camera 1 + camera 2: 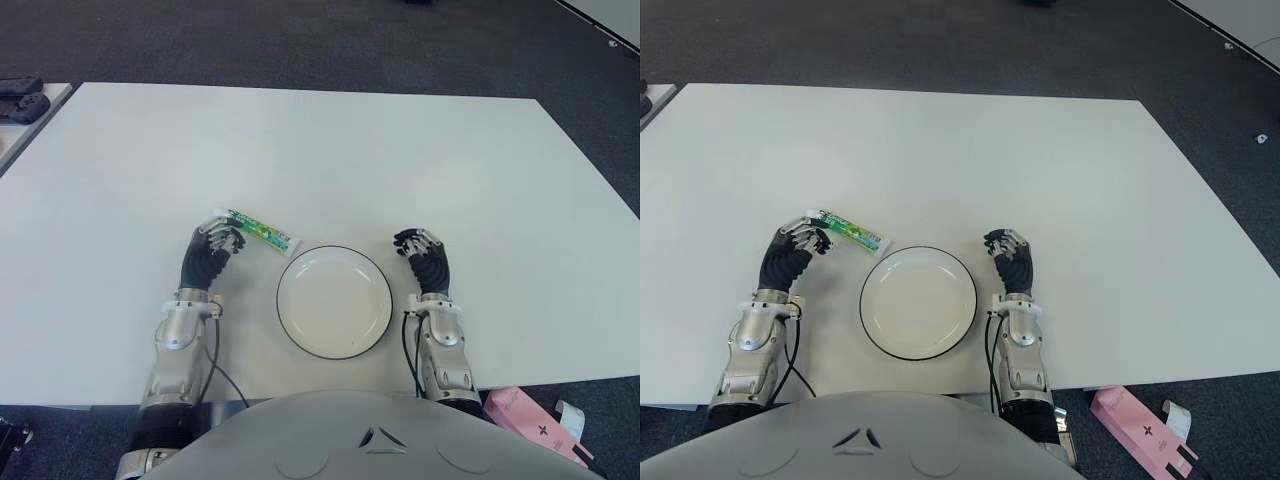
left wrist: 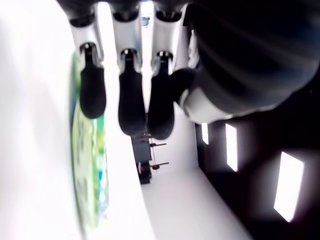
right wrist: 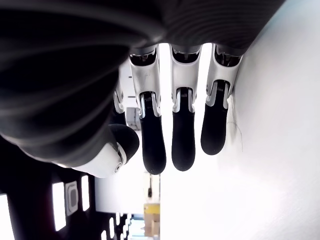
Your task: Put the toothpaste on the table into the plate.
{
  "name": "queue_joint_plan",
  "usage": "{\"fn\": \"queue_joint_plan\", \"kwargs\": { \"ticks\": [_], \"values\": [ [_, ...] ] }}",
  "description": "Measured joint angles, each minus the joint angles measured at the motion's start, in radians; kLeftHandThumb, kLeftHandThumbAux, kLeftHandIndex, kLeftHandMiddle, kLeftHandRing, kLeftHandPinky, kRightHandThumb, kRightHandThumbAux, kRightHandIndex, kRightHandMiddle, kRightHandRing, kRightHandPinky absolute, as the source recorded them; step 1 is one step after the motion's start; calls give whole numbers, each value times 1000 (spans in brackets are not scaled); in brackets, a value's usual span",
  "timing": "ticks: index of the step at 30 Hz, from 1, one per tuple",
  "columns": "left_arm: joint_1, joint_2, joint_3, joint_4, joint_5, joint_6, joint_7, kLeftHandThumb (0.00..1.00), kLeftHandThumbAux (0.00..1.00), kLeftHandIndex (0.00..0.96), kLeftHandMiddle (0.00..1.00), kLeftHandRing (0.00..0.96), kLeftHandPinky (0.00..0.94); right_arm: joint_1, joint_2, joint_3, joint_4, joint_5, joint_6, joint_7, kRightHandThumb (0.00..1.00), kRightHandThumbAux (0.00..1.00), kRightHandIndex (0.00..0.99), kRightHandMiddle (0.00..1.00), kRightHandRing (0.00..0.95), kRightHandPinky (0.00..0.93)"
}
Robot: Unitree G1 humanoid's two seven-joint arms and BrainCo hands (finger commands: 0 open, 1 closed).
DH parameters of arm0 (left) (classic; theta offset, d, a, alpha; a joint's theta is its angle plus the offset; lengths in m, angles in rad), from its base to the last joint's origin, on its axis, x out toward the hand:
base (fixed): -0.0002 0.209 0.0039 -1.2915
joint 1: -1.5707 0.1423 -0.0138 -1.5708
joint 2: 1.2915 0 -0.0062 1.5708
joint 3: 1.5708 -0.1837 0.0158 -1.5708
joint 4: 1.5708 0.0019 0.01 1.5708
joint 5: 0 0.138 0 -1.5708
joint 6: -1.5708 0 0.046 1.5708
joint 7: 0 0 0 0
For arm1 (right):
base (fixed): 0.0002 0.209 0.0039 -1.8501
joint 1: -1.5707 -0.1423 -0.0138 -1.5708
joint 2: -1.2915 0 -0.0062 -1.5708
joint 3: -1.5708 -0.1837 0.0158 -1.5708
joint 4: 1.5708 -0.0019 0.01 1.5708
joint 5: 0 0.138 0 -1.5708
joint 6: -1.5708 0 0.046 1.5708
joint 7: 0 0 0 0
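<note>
A green and white toothpaste tube (image 1: pixel 262 231) lies flat on the white table (image 1: pixel 400 150), just beyond the upper left rim of the white, dark-rimmed plate (image 1: pixel 335 300). My left hand (image 1: pixel 215 248) sits at the tube's left end, fingers loosely curled over it. In the left wrist view the fingertips (image 2: pixel 131 107) hover beside the tube (image 2: pixel 90 165) without clasping it. Nothing lies in the plate. My right hand (image 1: pixel 420 252) shows to the right of the plate, fingers relaxed and holding nothing (image 3: pixel 175 135).
A pink box (image 1: pixel 535 425) lies on the floor just off the table's front edge, right of my right arm. Dark objects (image 1: pixel 20 100) sit on a neighbouring table at far left. Dark carpet surrounds the table.
</note>
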Motion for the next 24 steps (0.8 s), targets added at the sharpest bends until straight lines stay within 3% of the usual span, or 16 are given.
{"fn": "queue_joint_plan", "kwargs": {
  "ticks": [10, 20, 21, 24],
  "values": [
    [-7, 98, -13, -173, 402, 59, 157, 692, 724, 430, 570, 568, 536, -20, -2, -4, 56, 0, -58, 0, 711, 725, 428, 475, 451, 451],
    [-80, 245, -30, -254, 633, 221, 141, 694, 700, 422, 421, 428, 419, -45, -3, -8, 105, 3, -101, -3, 712, 724, 428, 475, 457, 456],
    [-89, 257, -32, -258, 646, 234, 137, 627, 598, 400, 405, 414, 413, -46, -2, -8, 106, 3, -103, -3, 712, 724, 428, 475, 457, 456],
    [-118, 286, -38, -260, 680, 269, 129, 557, 450, 349, 363, 378, 394, -47, -1, -8, 107, 4, -105, -3, 712, 724, 428, 475, 457, 454]
  ]
}}
